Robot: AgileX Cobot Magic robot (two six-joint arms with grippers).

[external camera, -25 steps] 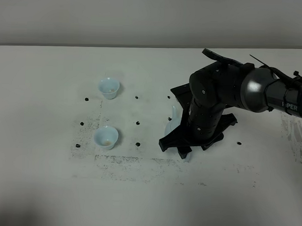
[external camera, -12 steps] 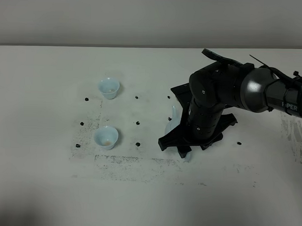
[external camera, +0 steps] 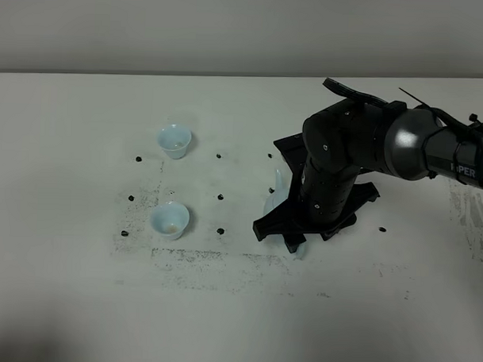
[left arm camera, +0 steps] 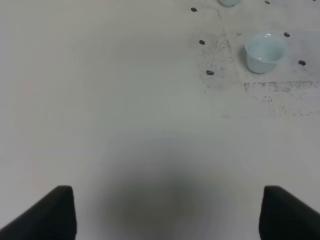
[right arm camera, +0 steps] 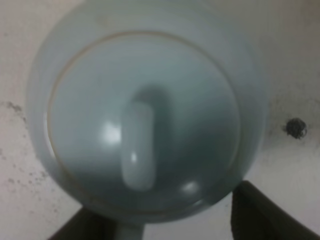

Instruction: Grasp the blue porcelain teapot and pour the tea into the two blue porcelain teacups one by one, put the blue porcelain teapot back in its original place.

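- Right of centre on the worktop (external camera: pixel 78 302), the blue porcelain teapot (right arm camera: pixel 145 115) stands upright with its lid on, directly under my right hand (right arm camera: pixel 167 225).
- That hand's fingers are spread wide, one on each side of the pot's handle. Nothing is clamped, though I cannot tell whether the pads touch it.
- My left hand (left arm camera: pixel 170 212) hangs open over bare worktop, holding nothing.
- Well apart to the left, the near teacup (external camera: pixel 169 220) shows a tan patch I take for tea. The far teacup (external camera: pixel 174 140) is too pale to judge.
- By my reckoning, pouring is at least partly done. What is left is perhaps one more pour, or only backing away.
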